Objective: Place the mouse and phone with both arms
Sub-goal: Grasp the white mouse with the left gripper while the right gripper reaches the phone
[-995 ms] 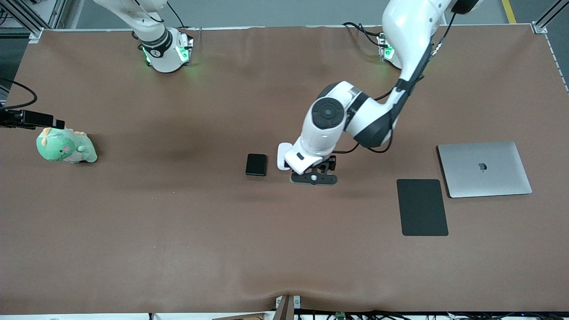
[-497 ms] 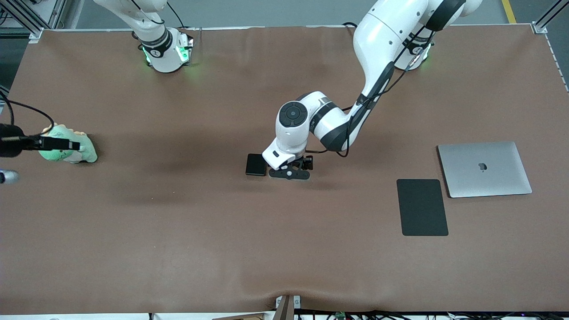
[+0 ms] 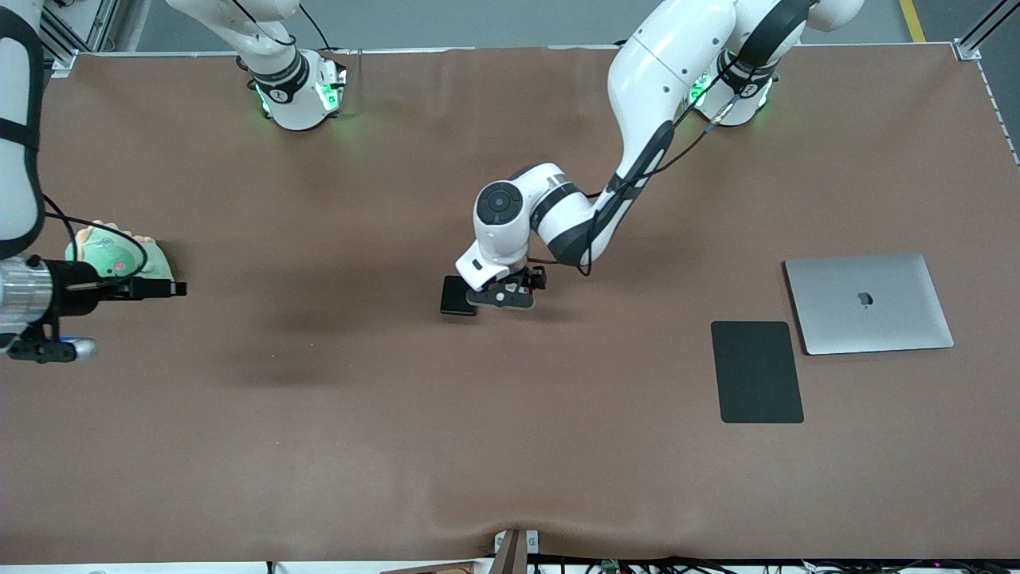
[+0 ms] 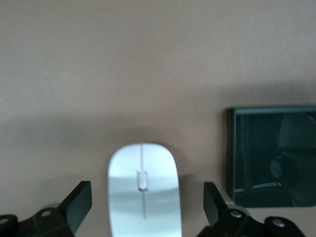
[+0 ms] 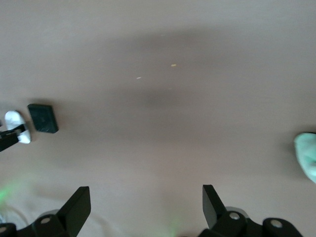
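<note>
The white mouse (image 4: 143,187) lies on the brown table between the open fingers of my left gripper (image 4: 146,197), which do not touch it. The black phone (image 4: 271,155) lies flat right beside the mouse, toward the right arm's end. In the front view my left gripper (image 3: 500,296) hides the mouse, and the phone (image 3: 454,296) shows partly next to it. My right gripper (image 5: 146,197) is open and empty, high over the table's right-arm end. Its wrist view shows the mouse (image 5: 15,126) and the phone (image 5: 43,118) far off.
A flat black mouse pad (image 3: 756,371) and a closed silver laptop (image 3: 868,303) lie toward the left arm's end. A green plush toy (image 3: 119,253) sits at the right arm's end, under the right hand; it also shows in the right wrist view (image 5: 307,155).
My left gripper has moved toward the right arm's end and now covers the mouse in the front view. The right arm's hand has come into the front view over the plush toy.
</note>
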Controlling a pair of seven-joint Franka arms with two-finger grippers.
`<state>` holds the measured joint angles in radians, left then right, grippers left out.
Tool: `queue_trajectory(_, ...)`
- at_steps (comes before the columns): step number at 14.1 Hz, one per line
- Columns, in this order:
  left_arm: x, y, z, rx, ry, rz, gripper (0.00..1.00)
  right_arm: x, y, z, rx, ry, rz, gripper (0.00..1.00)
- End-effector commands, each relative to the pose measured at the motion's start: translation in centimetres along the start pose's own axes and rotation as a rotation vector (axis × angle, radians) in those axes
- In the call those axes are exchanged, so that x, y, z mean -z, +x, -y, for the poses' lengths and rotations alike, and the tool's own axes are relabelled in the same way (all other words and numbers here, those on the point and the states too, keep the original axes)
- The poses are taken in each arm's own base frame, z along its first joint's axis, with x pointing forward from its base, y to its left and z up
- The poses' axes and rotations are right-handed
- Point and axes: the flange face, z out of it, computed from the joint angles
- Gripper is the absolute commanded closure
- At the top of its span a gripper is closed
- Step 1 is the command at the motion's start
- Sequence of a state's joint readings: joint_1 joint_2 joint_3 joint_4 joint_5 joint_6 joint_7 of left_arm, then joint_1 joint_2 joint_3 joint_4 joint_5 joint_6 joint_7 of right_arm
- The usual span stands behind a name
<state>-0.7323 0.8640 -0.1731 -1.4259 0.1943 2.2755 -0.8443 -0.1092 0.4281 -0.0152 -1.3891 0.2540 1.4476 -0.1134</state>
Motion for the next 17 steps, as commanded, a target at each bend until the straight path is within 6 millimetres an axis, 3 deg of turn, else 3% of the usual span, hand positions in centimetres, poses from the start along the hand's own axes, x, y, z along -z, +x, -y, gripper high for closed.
queue_trajectory(1, -0.7, -0.4, 0.3, 0.006, 0.03, 0.004, 0.0, -1.1, 0.0, 4.4, 0.049, 0.025, 0.003, 0.0)
queue_trajectory(4, -1.0, -0.7, 0.3, 0.003, 0.034, 0.009, 0.0, -2.9, 0.1, 9.4, -0.091, 0.019, 0.018, 0.0)
queue_trajectory(5, -1.1, -0.8, 0.3, 0.003, 0.035, 0.012, 0.18, -3.8, 0.1, 10.7, -0.105, 0.015, 0.027, 0.0)
queue_trajectory(6, -1.2, -0.9, 0.5, 0.005, 0.041, 0.017, 0.59, -4.8, 0.0, 12.2, -0.092, 0.004, 0.019, 0.0)
queue_trajectory(7, -1.2, -1.0, 0.6, 0.006, 0.05, 0.025, 0.9, -6.4, -0.1, 13.6, -0.108, -0.005, 0.017, 0.0)
queue_trajectory(8, -1.1, -1.0, 0.9, 0.006, 0.064, 0.035, 1.0, -7.8, -0.1, 14.8, -0.128, -0.012, 0.007, 0.0)
queue_trajectory(10, 0.0, -0.8, 1.6, 0.009, 0.096, 0.056, 1.0, -10.1, -0.4, 16.7, -0.145, -0.008, -0.021, 0.0)
queue_trajectory(12, 3.2, 1.0, 3.4, 0.034, 0.104, 0.049, 1.0, -13.1, -0.8, 18.8, -0.174, -0.019, -0.056, 0.0)
queue_trajectory(15, 7.3, 5.9, 9.2, 0.123, 0.079, 0.011, 1.0, -17.4, -1.0, 21.8, -0.094, -0.051, -0.13, 0.0)
queue_trajectory(17, 9.4, 9.3, 15.3, 0.145, 0.088, 0.018, 1.0, -20.8, -1.3, 23.5, -0.064, -0.031, -0.156, 0.0)
